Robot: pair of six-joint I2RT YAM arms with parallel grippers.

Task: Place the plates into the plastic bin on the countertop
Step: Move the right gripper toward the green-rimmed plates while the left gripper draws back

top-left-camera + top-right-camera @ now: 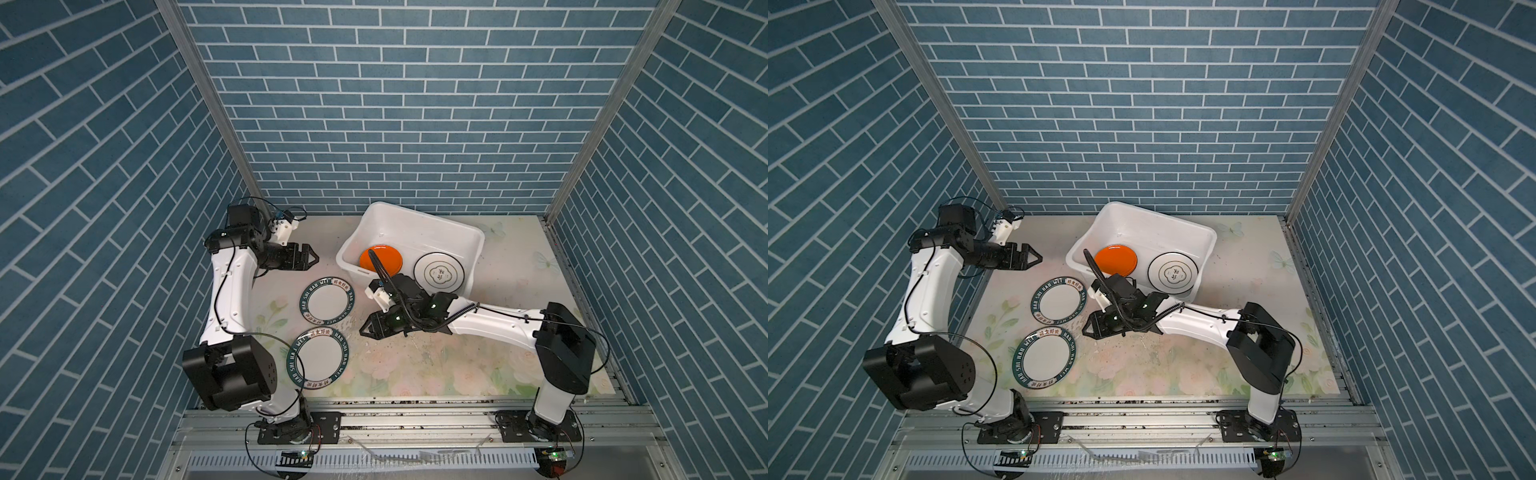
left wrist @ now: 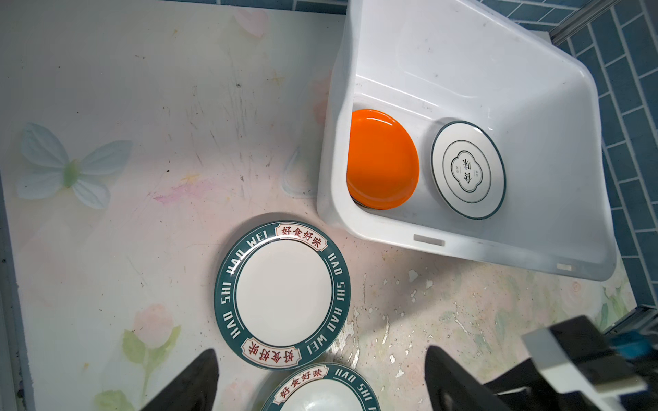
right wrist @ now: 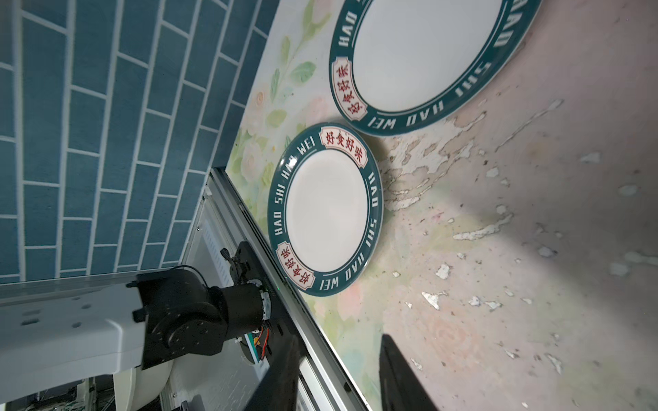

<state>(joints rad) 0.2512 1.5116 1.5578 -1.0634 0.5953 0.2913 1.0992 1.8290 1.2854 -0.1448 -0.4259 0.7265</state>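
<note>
White plastic bin (image 1: 415,226) | opening up | long axis diagonal across countertop (image 1: 436,357)

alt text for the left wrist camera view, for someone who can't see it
A white plastic bin holds an orange plate and a white plate with a central motif, side by side. Outside it on the floral countertop lie a green-rimmed lettered plate and a second such plate, cut off by the frame edge. The open left gripper is empty.
</note>
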